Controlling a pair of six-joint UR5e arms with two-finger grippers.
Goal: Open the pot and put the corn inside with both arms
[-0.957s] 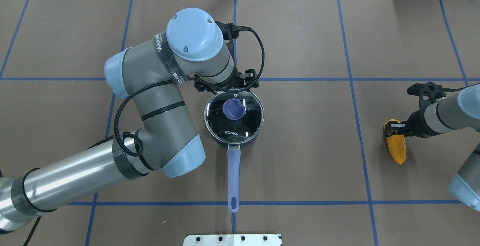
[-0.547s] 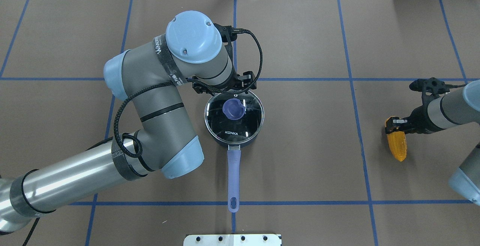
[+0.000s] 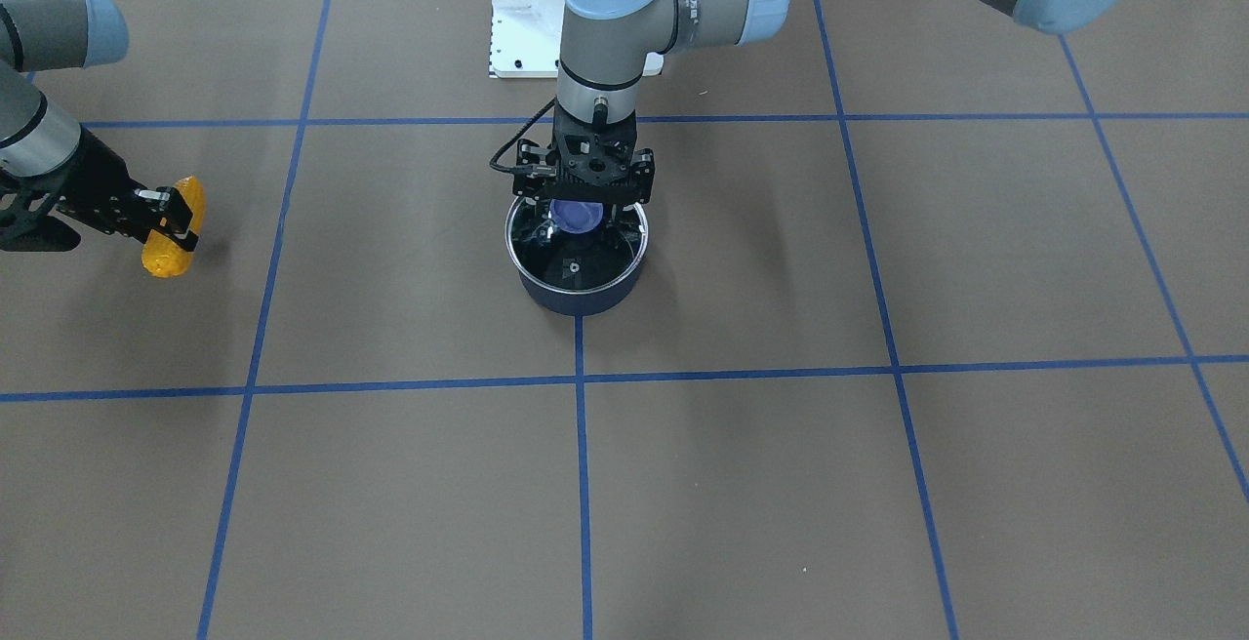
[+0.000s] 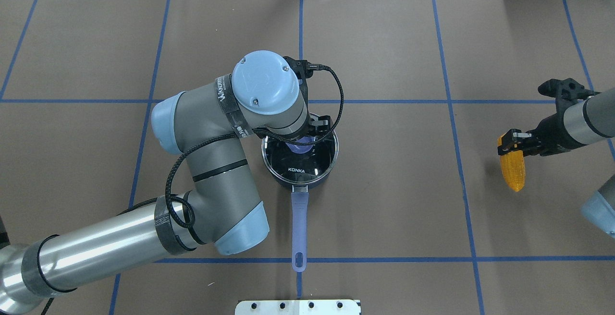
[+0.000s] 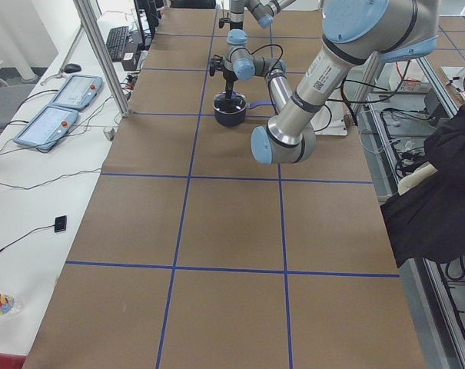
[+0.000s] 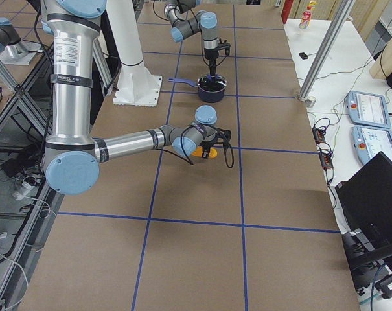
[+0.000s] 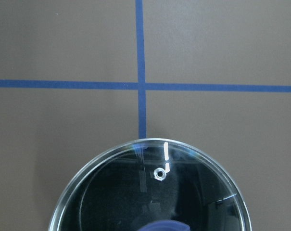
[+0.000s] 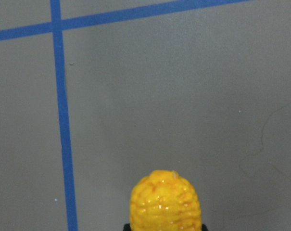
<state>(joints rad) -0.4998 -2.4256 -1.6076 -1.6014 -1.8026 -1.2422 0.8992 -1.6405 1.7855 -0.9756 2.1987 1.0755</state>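
The bench is carrying the pot at its middle, handle pointing toward the robot. The left arm is bending over it so that its claw is sitting around the knob of the lid; I cannot tell whether it is clenched. The lid is covering the pot and blocking entry, so the right claw is waiting well apart, grasping the corn by one end.

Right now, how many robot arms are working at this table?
2. The left arm reaches over the lidded pot in the middle; the right arm, at the side, holds the toy corn cob. None looks hidden.
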